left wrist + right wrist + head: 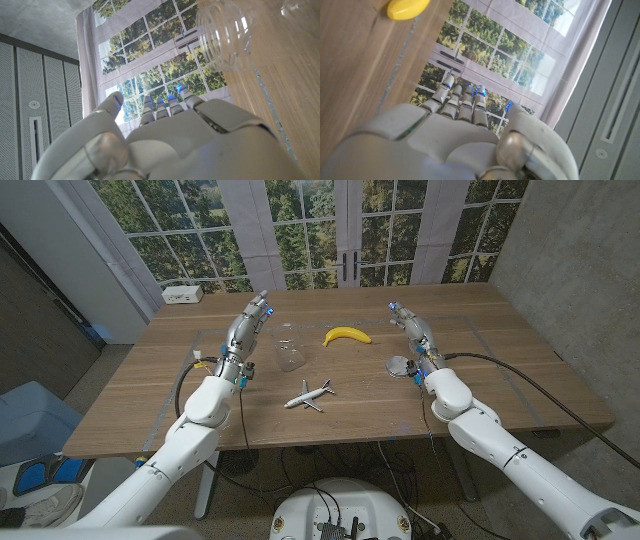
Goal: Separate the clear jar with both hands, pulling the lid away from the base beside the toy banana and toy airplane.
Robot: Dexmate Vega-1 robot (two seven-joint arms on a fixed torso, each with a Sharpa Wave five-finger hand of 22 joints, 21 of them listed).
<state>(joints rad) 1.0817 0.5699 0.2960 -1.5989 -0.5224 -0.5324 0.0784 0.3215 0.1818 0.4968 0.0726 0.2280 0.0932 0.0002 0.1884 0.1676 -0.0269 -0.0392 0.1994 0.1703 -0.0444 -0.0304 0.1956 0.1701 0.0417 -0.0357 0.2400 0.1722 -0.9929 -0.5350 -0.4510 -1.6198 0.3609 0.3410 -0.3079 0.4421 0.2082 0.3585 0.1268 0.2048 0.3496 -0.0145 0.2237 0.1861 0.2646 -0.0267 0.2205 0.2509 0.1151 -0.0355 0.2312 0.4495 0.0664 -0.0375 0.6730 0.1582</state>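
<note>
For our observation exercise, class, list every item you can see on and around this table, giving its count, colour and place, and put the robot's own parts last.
Jar: one, clear, open, standing on the table near the left hand.
Lid: one, clear or silvery, on the table by the right hand.
Banana: one, yellow, between the jar and the right hand, farther back.
Airplane: one, white, nearer the robot than the jar.
Box: one, white, back left corner.
Table: one, brown wood.
Left hand: one, white-grey, fingers apart, holding nothing.
Right hand: one, white-grey, holding nothing.
</note>
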